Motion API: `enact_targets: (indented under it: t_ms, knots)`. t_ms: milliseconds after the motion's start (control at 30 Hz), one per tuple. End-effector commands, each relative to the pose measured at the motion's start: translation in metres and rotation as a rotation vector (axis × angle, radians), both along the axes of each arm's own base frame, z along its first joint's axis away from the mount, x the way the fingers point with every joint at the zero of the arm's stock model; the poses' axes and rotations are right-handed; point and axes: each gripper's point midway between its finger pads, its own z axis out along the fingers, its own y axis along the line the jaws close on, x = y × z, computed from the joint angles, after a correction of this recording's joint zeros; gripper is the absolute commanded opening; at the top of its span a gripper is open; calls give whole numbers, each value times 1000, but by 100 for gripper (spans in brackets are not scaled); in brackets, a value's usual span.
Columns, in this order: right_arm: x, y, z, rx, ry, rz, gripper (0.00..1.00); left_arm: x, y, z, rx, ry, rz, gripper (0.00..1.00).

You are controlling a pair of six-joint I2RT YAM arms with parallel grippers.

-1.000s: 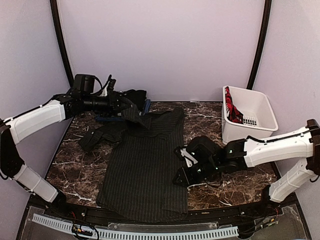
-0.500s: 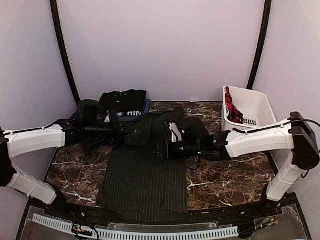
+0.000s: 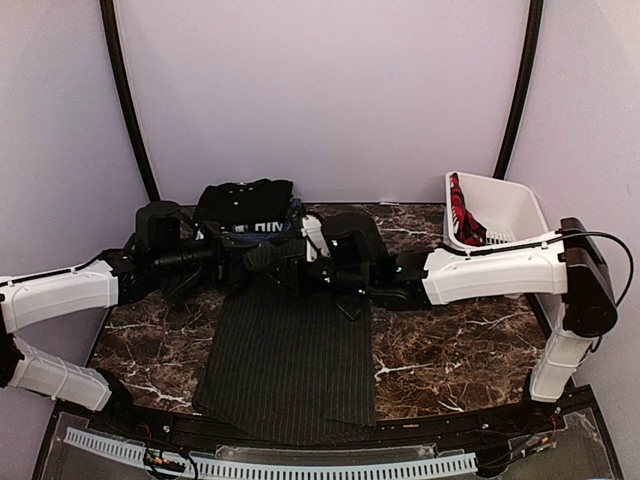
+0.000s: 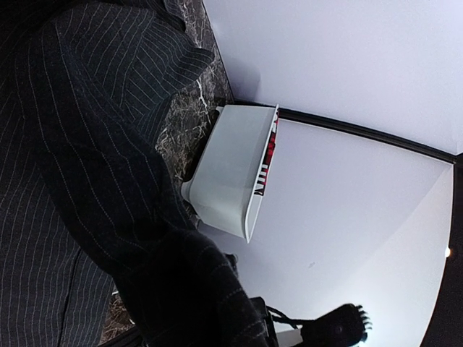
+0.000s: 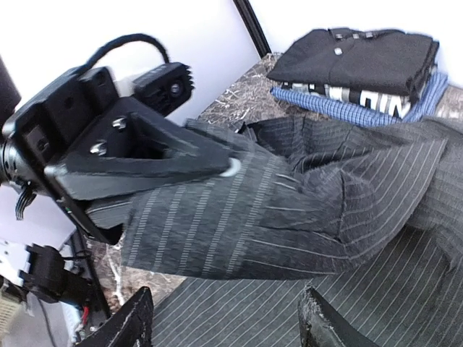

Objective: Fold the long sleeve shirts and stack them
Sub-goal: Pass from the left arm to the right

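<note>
The pinstriped black shirt (image 3: 290,350) lies spread across the middle of the table. My left gripper (image 3: 262,256) is shut on its sleeve and holds the cuff (image 5: 210,217) lifted over the shirt's upper part. The right wrist view shows the left gripper (image 5: 217,163) clamped on this cloth. In the left wrist view the pinstriped cloth (image 4: 94,166) hides the jaws. My right gripper (image 3: 295,272) is open and empty, fingers (image 5: 137,322) spread just below the held cuff. The plain black shirt (image 3: 245,200) lies folded on the blue lettered shirt (image 3: 258,229) at the back.
A white plastic basket (image 3: 525,215) with a red cloth (image 3: 462,215) in it stands at the back right; it also shows in the left wrist view (image 4: 231,173). The shirt's other sleeve (image 3: 185,280) lies bunched at the left. Walls close in the table's back and sides.
My left gripper has carried the sleeve from the back left toward the shirt's middle. My right gripper has swung from the shirt's right edge up and left to just beside the held cuff.
</note>
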Motion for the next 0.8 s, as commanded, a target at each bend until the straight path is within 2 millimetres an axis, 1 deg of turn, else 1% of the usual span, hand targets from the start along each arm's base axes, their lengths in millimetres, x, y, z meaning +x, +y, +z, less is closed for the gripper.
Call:
enact_targets:
  t_ms: [0, 133, 300, 500, 767]
  knots:
    - [9, 2, 14, -129, -229, -63, 65, 1, 2, 6, -31, 12, 29, 0]
    - [7, 7, 18, -211, -353, -43, 65, 2, 0, 7, -32, 11, 23, 0]
    - [5, 12, 23, -260, -441, 3, 63, 2, 0, 7, -31, 9, 21, 0]
    - [1, 29, 20, -300, -504, 55, 59, 3, -2, 7, -28, 8, 15, 0]
    - [1, 42, 16, -348, -559, 71, 58, 4, -4, 5, -22, 12, 5, 0]
